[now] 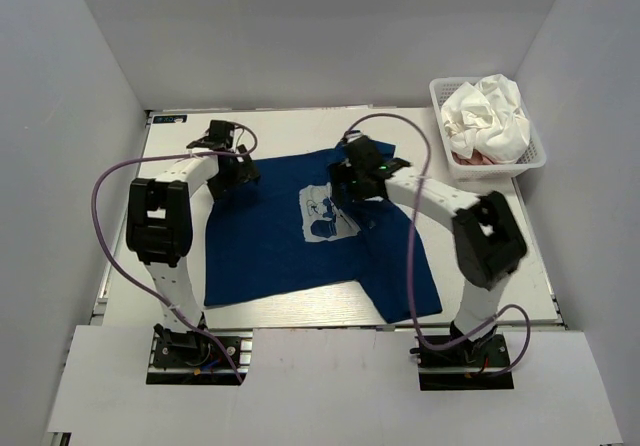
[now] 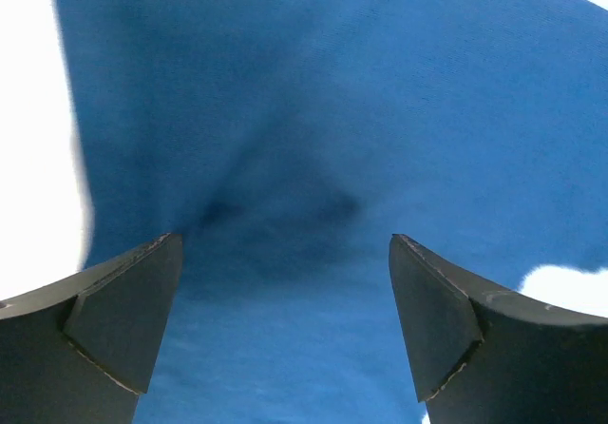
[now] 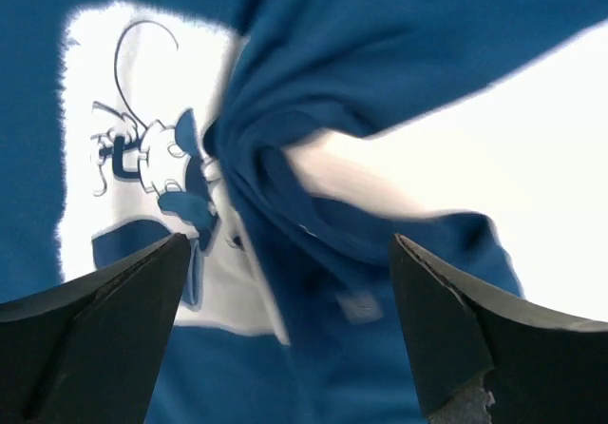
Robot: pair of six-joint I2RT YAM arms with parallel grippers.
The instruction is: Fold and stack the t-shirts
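On the bench [image 1: 290,131], the navy t-shirt [image 1: 270,251] lies spread print-up, with cloth near its collar bunched over the print's edge. Your right claw [image 3: 290,243] hangs wide above that bunch, holding nothing. Your left claw [image 2: 285,243] is just as wide over the shirt's far left corner. Folding looks barely begun, so pinch an edge next. The white t-shirt [image 1: 490,111] waits in the basket [image 1: 537,153].

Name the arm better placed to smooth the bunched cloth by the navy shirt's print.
Right, probably: the right claw hangs open directly over the bunched cloth of the navy t-shirt; the left claw is off at its far-left edge.
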